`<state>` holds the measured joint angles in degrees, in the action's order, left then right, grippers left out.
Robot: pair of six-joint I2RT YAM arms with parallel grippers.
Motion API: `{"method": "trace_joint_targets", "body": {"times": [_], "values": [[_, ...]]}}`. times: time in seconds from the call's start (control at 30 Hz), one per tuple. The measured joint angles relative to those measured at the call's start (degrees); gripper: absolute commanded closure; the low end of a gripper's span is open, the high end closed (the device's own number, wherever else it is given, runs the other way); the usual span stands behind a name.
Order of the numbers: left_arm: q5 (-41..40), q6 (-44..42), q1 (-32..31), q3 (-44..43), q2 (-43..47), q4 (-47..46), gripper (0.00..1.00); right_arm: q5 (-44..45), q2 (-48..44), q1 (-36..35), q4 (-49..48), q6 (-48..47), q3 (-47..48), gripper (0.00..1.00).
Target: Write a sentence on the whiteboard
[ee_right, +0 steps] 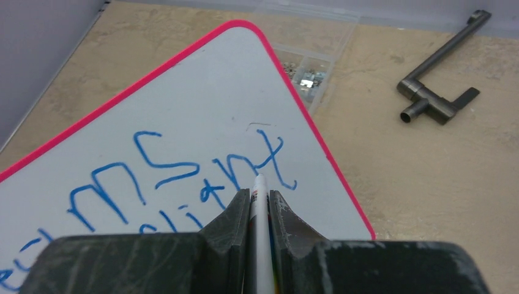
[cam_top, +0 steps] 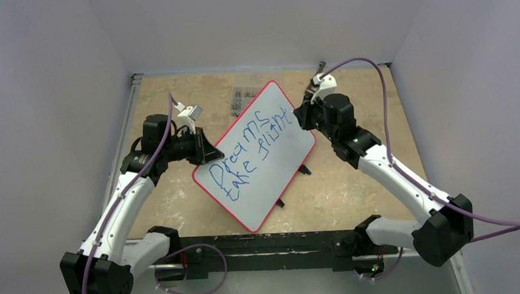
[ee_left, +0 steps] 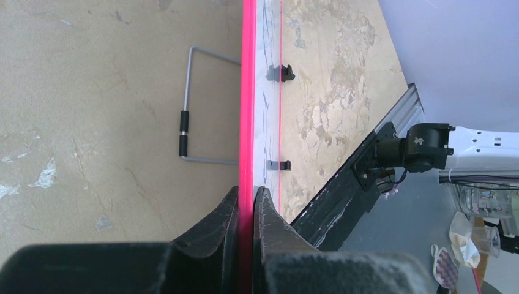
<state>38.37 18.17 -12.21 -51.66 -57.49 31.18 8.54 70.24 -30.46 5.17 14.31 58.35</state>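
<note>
Left fingers (ee_left: 223, 226): clenched on the whiteboard's (cam_top: 272, 179) red rim, steadying it for writing.
Right fingers (ee_right: 232, 214): grasping a marker (ee_right: 259, 184), tip by the last "t".
Sentence (cam_top: 247, 151): blue, two lines, "Dreams take flight"; it looks finished.
Whiteboard: centre of the surface (cam_top: 351, 183), between the arms.
Surface: mottled tan, scuffed; parts box (ee_right: 309, 73) and metal crank (ee_right: 437, 92) beyond.
Room: plain pale walls (cam_top: 259, 28).

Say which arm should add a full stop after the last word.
Right. The right gripper is shut on the marker, its tip by the end of the sentence. The left gripper is clamped on the whiteboard rim, steadying it.
</note>
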Motion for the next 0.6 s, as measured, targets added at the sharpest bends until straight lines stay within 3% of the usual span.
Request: {"method": "trace_joint_targets", "body": {"times": [0.33,0.6], "values": [[-0.04,-0.02,-0.20,0.00,0.15,-0.02,1.00,-12.63,-8.04,-2.43,0.85,1.03,-8.33,1.00],[-0.07,-0.02,-0.20,0.00,0.15,-0.02,1.00,-11.67,-10.88,-15.87,2.10,0.92,-12.33,1.00]]}}
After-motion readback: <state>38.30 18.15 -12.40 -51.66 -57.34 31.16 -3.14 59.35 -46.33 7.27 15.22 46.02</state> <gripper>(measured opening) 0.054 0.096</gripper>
